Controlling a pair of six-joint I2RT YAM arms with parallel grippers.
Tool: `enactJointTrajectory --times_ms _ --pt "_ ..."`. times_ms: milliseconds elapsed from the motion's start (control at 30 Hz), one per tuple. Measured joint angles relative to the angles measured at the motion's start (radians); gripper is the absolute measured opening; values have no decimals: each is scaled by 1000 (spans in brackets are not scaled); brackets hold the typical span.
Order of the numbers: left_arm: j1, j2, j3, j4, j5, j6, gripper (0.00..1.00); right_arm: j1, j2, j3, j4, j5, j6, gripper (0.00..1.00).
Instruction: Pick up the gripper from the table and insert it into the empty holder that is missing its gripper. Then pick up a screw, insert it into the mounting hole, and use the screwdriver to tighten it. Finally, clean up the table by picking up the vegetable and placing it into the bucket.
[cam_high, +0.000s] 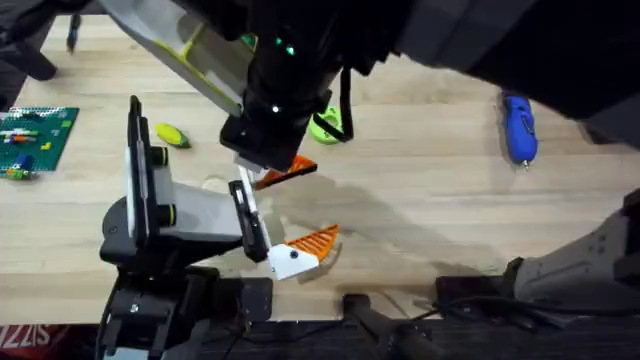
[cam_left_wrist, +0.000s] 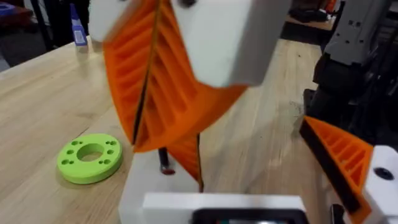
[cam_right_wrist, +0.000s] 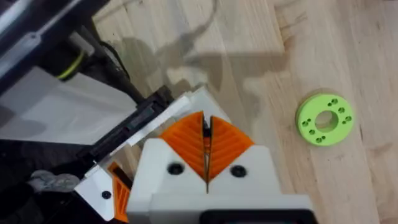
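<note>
Presently, the right claw (cam_left_wrist: 158, 87) hangs over the desk (cam_high: 430, 200) with its white fingers and orange ribbed pads pressed together. It appears to pinch the gripper (cam_left_wrist: 186, 158), a small orange wedge that protrudes just below the pads. Directly beneath this claw stands the empty holder (cam_left_wrist: 146, 186), a white finger base on the left arm; the wedge's lower end sits at or against it, though whether it is seated cannot be told. A small dark item lies beside the wedge's foot, too indistinct to identify. The left claw (cam_high: 280, 225) is spread wide: the bare holder on one side, and well apart from it the twin finger (cam_high: 312, 243), a white base that carries its orange tip. The right claw is lowered between the two, close to the holder side. A bright green disc (cam_high: 325, 125) lies flat on the desk just beyond the right claw, clear of both claws. The vegetable (cam_high: 172, 135), yellow with a green end, rests on the desk to the left of the right claw, well apart from it. The screwdriver (cam_high: 518, 128), blue, lies far out to that claw's right, untouched. A green studded plate (cam_high: 35, 135) sits farther left than the vegetable, at the desk's edge
</note>
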Motion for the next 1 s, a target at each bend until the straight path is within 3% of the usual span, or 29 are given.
enactJointTrajectory --times_ms 1000 --pt "0 0 0 0 0 0 985 0 0 0 -19 -23 3 6"
